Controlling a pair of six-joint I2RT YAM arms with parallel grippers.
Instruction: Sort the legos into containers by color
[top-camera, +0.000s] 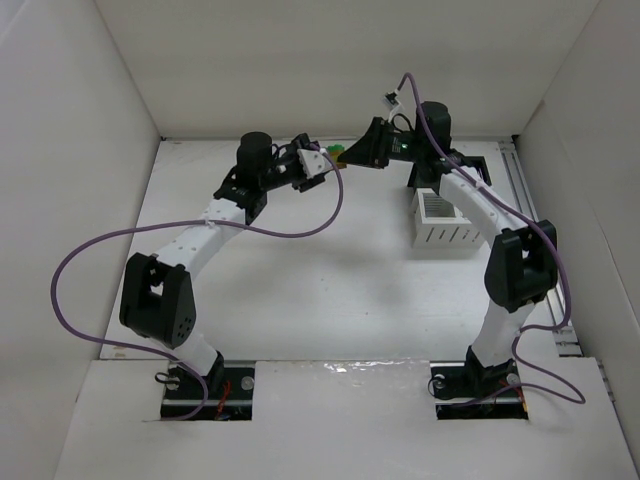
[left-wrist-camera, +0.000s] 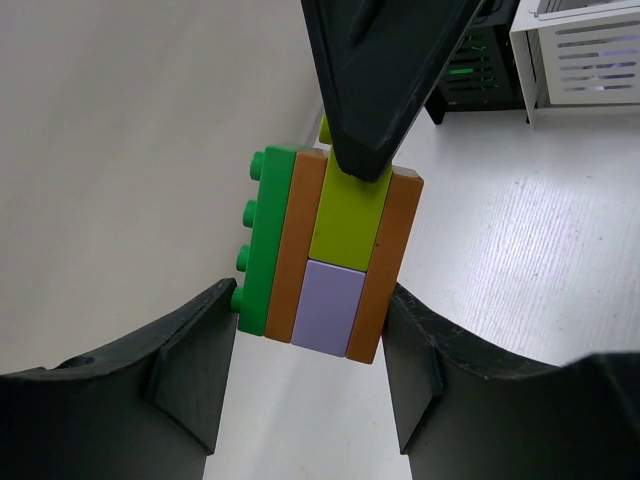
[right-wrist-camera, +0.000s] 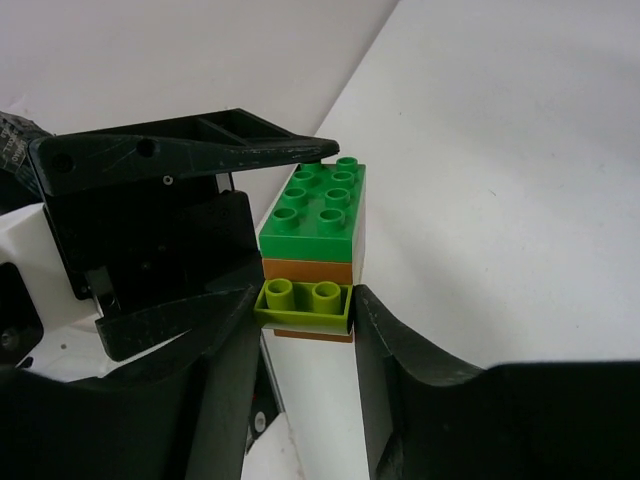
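White bench (top-camera: 300, 290), white walls around. Left of the white bin (top-camera: 445, 238) and above the bench, the left jaws, part-closed, clamp the lego stack (left-wrist-camera: 325, 255). The right jaws pinch its lime brick (right-wrist-camera: 303, 308).

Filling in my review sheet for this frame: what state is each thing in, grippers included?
left gripper: shut on the lego stack.
right gripper: shut on the lime brick.
lego stack: joined, held off the table.
lime brick: attached to the stack.
white container: upright, inside not visible.
black container: upright, inside not visible.
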